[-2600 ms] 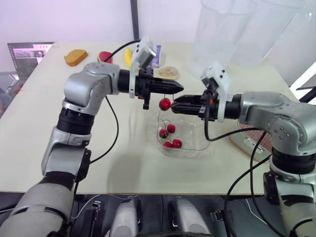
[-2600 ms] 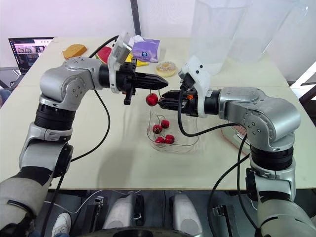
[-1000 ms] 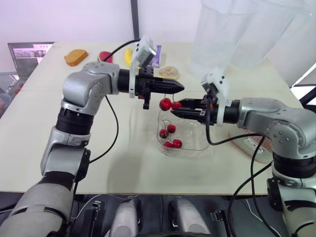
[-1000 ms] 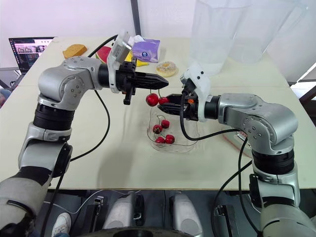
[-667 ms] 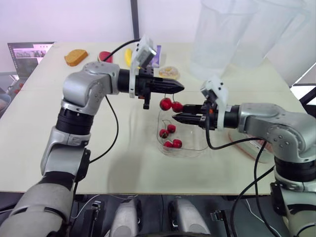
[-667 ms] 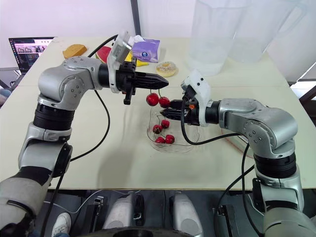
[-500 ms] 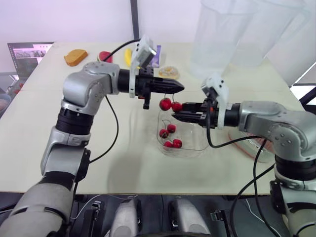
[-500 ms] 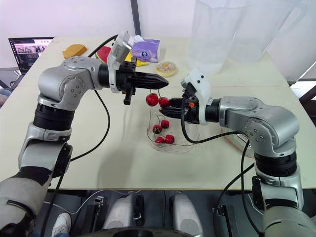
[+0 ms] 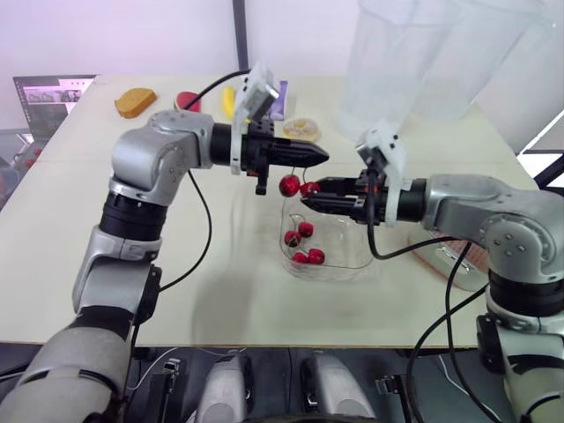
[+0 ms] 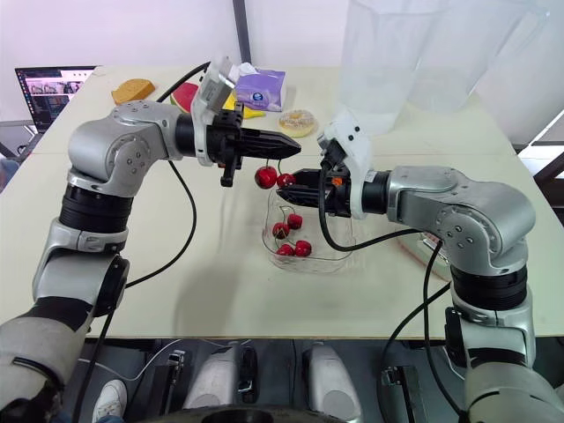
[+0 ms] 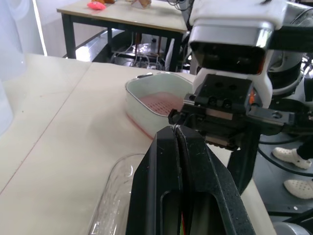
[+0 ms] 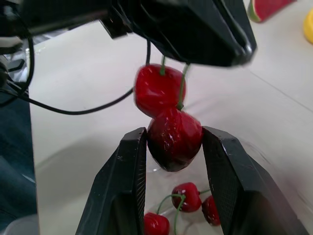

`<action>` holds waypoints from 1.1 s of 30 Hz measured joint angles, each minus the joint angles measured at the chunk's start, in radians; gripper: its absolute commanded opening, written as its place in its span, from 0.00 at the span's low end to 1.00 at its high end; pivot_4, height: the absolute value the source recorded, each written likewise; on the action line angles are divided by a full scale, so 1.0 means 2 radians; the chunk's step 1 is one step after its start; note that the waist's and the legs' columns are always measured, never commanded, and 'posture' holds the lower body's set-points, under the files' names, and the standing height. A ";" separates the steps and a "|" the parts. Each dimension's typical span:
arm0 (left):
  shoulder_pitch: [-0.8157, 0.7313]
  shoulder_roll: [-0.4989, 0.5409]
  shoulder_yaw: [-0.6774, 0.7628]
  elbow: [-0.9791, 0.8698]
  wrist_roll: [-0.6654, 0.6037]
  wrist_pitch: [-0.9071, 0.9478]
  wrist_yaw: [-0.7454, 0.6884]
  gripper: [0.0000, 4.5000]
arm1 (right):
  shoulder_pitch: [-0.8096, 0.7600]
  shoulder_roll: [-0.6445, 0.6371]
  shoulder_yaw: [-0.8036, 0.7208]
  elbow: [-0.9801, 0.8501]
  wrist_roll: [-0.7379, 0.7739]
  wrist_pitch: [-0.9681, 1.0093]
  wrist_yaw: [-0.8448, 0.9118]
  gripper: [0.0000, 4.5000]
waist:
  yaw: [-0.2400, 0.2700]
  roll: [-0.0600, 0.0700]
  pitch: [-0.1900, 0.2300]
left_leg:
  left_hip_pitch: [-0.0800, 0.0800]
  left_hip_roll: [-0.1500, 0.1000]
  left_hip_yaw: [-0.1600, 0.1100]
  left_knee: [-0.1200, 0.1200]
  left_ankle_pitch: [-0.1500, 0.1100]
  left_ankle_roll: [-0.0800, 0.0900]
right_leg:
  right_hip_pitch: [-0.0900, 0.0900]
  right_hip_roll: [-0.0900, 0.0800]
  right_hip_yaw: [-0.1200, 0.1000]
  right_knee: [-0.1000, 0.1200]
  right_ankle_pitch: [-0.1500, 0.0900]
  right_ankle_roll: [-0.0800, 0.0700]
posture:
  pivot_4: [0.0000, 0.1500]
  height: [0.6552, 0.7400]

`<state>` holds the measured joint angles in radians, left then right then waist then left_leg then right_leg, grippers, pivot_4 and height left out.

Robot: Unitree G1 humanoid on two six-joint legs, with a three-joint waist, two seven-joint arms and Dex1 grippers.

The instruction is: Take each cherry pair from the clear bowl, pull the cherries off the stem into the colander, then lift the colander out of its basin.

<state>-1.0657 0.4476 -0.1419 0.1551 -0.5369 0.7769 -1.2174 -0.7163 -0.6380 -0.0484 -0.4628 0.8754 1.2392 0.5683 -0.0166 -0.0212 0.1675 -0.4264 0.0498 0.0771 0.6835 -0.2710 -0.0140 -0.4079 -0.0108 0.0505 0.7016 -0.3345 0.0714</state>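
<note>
Left end effector (image 10: 295, 156) clenched on glossy red cherry pair (image 12: 165, 111), green-stemmed; right end effector (image 12: 174, 132) part open around its lower cherry (image 12: 173, 143)

Left tool (image 11: 175, 131): both black fingers pressed flat together, no gap at the tips. Right tool (image 11: 188, 117) sits nose-to-nose with it, just past the tips. Its white camera housing (image 11: 236, 28) is up top and its black body below. Beyond both, the white basin (image 11: 146, 80) stands on the beige worktop (image 11: 58, 127), pink perforated colander (image 11: 162, 102) seated inside it. Rim of the clear bowl (image 11: 116, 196) curves in low beside the left tool's fingers. Clear container (image 11: 7, 54) at the worktop's far edge. Background: second worktop (image 11: 122, 12) on dark legs with a pink item (image 11: 97, 5) on top, cables underneath, and white shoes (image 11: 292, 155) on the floor.
</note>
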 measured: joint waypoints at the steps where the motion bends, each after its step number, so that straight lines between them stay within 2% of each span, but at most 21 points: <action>1: 0.000 0.000 0.000 0.000 0.000 0.000 0.000 0.00 | 0.000 0.000 0.000 -0.001 0.002 0.000 -0.002 0.39 | 0.000 0.000 0.000 | 0.000 0.000 0.000 0.000 0.000 0.000 | 0.000 0.000 0.000 0.000 0.000 0.000 | 1.00 1.00; 4: 0.000 0.000 0.000 0.000 0.000 0.000 0.000 0.00 | 0.000 0.000 0.000 -0.002 0.007 0.000 -0.007 0.39 | 0.000 0.000 0.000 | 0.000 0.000 0.000 0.000 0.000 0.000 | 0.000 0.000 0.000 0.000 0.000 0.000 | 1.00 1.00; 7: 0.000 0.000 0.000 0.000 0.000 0.000 0.000 0.00 | 0.000 0.000 0.000 -0.002 0.008 0.000 -0.011 0.24 | 0.000 0.000 0.000 | 0.000 0.000 0.000 0.000 0.000 0.000 | 0.000 0.000 0.000 0.000 0.000 0.000 | 1.00 1.00; 9: 0.000 0.000 0.000 0.000 0.000 0.000 0.000 0.00 | 0.000 0.000 0.000 -0.002 0.012 0.000 -0.013 0.08 | 0.000 0.000 0.000 | 0.000 0.000 0.000 0.000 0.000 0.000 | 0.000 0.000 0.000 0.000 0.000 0.000 | 1.00 1.00; 11: 0.000 0.000 0.000 0.000 0.000 0.000 0.000 0.00 | 0.000 0.000 0.000 -0.002 0.016 0.000 -0.016 0.02 | 0.000 0.000 0.000 | 0.000 0.000 0.000 0.000 0.000 0.000 | 0.000 0.000 0.000 0.000 0.000 0.000 | 1.00 1.00; 23: 0.000 0.000 0.000 0.000 0.000 0.000 0.000 0.00 | 0.002 -0.008 0.002 -0.003 0.015 -0.001 -0.018 0.01 | 0.000 0.000 0.000 | 0.000 0.000 0.000 0.000 0.000 0.000 | 0.000 0.000 0.000 0.000 0.000 0.000 | 1.00 1.00; 33: 0.016 -0.001 -0.017 0.000 0.001 0.011 0.000 0.00 | 0.075 -0.050 0.000 -0.043 0.003 -0.033 -0.005 0.01 | 0.000 0.000 0.000 | 0.000 0.000 0.000 0.000 0.000 0.000 | 0.000 0.000 0.000 0.000 0.000 0.000 | 1.00 1.00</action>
<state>-1.0332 0.4457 -0.1766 0.1550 -0.5346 0.7996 -1.2168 -0.5664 -0.7370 -0.0478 -0.5482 0.8813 1.1735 0.5581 -0.0170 -0.0213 0.1675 -0.4268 0.0500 0.0770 0.6833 -0.2712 -0.0137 -0.4078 -0.0106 0.0506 0.7007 -0.3346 0.0714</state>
